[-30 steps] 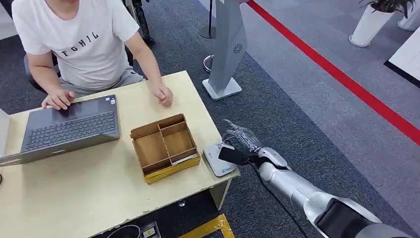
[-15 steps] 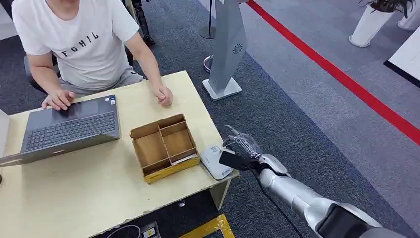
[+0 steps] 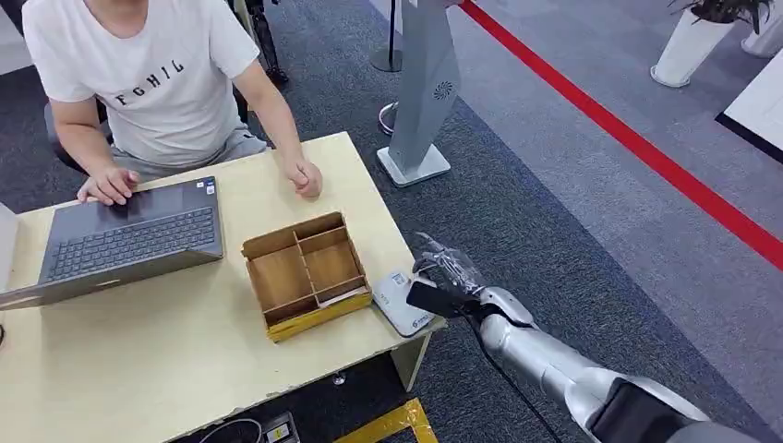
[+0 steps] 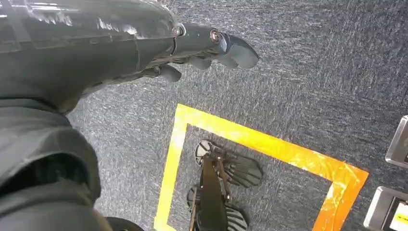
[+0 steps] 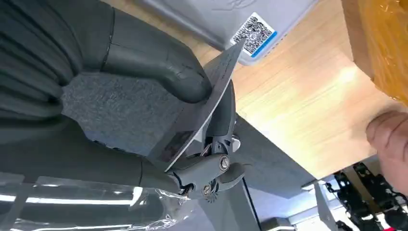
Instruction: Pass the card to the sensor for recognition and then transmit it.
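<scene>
Right hand (image 3: 447, 275) pinches the card (image 5: 199, 115) between thumb and fingers just beside the white sensor (image 3: 403, 299) at the tabletop (image 3: 185, 341) corner, while the left hand (image 4: 144, 43) hangs over the carpet, fingers loosely curled, holding nothing.

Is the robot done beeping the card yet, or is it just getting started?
Partway. Done: the right hand already pinches the card between thumb and fingers. In hand: it holds the card at the white sensor on the table's corner, by the wooden box. Whether it has touched or been read, I cannot tell. Left: passing the card on. The left hand hangs over the carpet.
</scene>
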